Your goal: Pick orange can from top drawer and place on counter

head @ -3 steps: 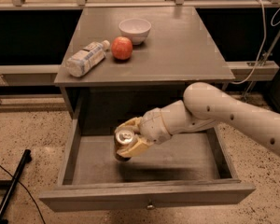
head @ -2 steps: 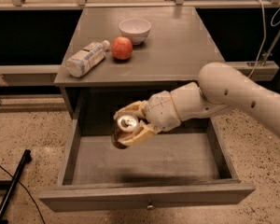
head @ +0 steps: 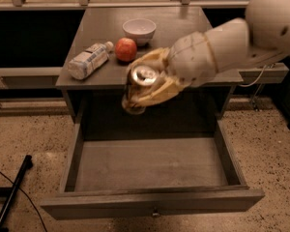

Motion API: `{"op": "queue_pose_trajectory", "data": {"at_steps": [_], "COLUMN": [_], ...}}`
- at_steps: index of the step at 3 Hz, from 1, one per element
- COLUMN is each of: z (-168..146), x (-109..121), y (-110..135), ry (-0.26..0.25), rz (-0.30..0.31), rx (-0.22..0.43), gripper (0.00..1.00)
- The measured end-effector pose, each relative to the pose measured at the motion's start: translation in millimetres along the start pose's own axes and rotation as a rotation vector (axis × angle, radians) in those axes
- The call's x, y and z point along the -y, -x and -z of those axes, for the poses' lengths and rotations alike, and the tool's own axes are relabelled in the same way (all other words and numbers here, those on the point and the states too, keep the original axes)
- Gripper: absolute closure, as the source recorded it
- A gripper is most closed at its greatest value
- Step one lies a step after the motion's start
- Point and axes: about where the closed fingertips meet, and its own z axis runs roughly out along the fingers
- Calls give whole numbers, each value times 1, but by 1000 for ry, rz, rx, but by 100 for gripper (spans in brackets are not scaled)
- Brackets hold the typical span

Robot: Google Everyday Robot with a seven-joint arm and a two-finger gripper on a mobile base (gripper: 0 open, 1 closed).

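"Camera view, the only one: where's the orange can [head: 144,75]?"

"In the claw [head: 136,90], clamped between both fingers, hanging over the open top drawer [head: 150,166] just in front of the desk [head: 188,30] edge. It's tilted, silver top toward us."

"How would it handle?"

"Light, I'd judge, thin-walled and smooth. Squeeze hard and it dents; squeeze soft and it may slide. The round side at mid-height is the place to hold it, where the fingers sit now."

"Room to set it down?"

"Bare desk on the right. The bottle [head: 88,61], apple [head: 126,49] and bowl [head: 139,28] crowd the left and back."

"What can't you make out?"

"Most of the can's wall is behind the fingers, and its lower end is hard to read. Full or empty, no telling. Whether its base clears the desk's level, I can't tell. The arm is cut off at the right edge, and the drawer's knob barely shows at the bottom."
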Motion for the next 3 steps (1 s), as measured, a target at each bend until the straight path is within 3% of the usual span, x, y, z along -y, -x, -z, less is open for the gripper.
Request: {"op": "queue_pose_trajectory", "data": {"at_steps": [1,2,3], "z": [46,77,78], "x": [45,70,70], "y": [13,38,39], "ry": [-70,-144,-144], "rz": [-29,15,17], "rx": [-29,-25,-25], "gripper": [100,100,100]}}
